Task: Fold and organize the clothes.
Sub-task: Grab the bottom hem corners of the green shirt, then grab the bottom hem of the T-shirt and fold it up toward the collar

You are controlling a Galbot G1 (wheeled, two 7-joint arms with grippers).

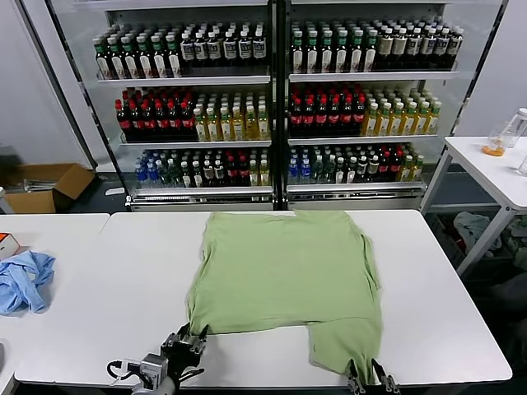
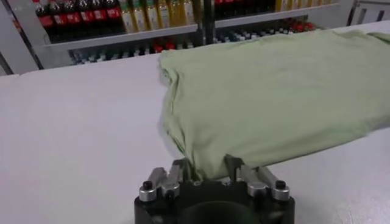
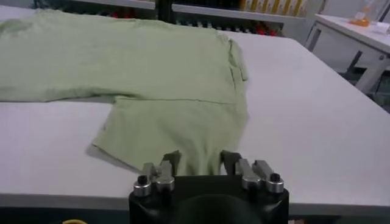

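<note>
Now both pincers are closing on the shirt [image 1: 284, 280], spread flat on the tabletop [image 1: 445, 288]: left pincer [image 1: 188, 346] still open astride its near-left corner, right pincer [image 1: 370, 380] still open astride the near-right hem. Best lift both together, evenly, so the fold lands straight.

Light green shirt [image 1: 284, 284] lies flat on the white table, plain side up, no buttons or print showing. Far hem runs straight at 12 o'clock. Near edge is uneven: a longer flap hangs toward 5 o'clock by the table's front edge, w/ a shorter corner at 7 o'clock. Mild wrinkles along both sides.
</note>
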